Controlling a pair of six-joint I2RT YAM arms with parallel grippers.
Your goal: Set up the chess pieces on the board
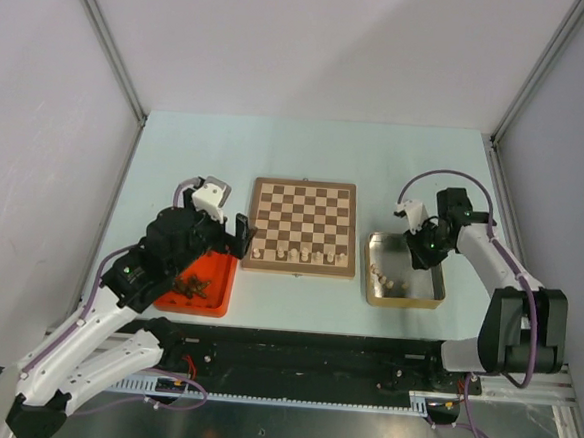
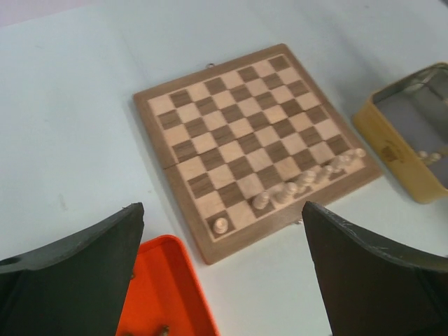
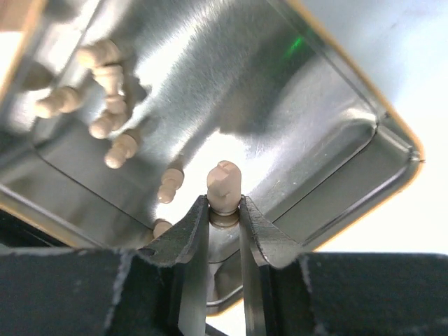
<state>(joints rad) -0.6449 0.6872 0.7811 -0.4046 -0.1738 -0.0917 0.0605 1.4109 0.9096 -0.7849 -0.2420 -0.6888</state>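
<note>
Pale-blue desk (image 1: 176,151), board (image 1: 301,227) centred, beige chess pieces (image 1: 300,252) lined along its near rank. Right hand (image 3: 224,210) is clamped on one beige piece (image 3: 224,180) above the gold tin (image 3: 336,126), presumably to carry it boardward. Left hand (image 2: 222,210) hangs wide open by the board's left edge, holding nothing.
</note>
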